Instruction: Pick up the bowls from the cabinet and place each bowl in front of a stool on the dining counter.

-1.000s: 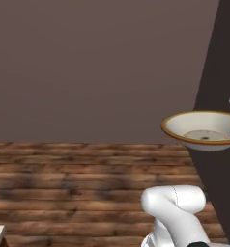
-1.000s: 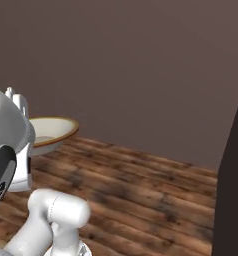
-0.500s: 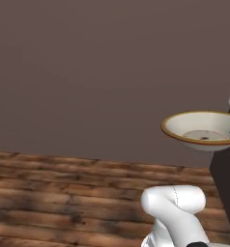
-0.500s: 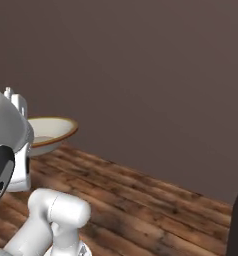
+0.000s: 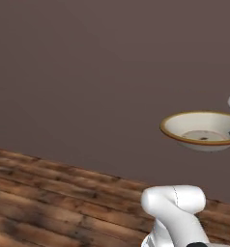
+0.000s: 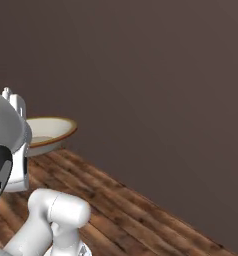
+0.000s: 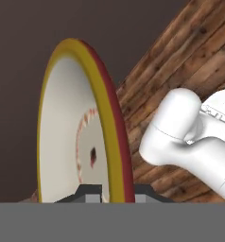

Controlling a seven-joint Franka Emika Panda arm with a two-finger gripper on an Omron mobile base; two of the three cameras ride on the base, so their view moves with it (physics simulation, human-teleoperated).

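**Cream bowl in transit, pinched by its rim — no surface in sight**

Biggest risk: the hold is thin. The tool (image 7: 110, 193) is closed on the rim of the cream bowl (image 5: 200, 130), one fingertip inside and one outside, with the whole dish cantilevered out from that single pinch. My read is that a sharp turn of the base or a quick swing of the arm could lever the bowl loose or let it rotate in the grip.

Next: the bowl hangs in mid-air, high above the wooden floor (image 5: 49, 193). A slip here means a drop onto planks, with nothing beneath to catch it.

Smaller concern: the plain dark brown wall (image 6: 156, 85) stands beyond the bowl; how near, I cannot tell. A careless sweep might clip the far rim.

Room: that wall and the plank floor are all there is. The dining surface has yet to be reached.
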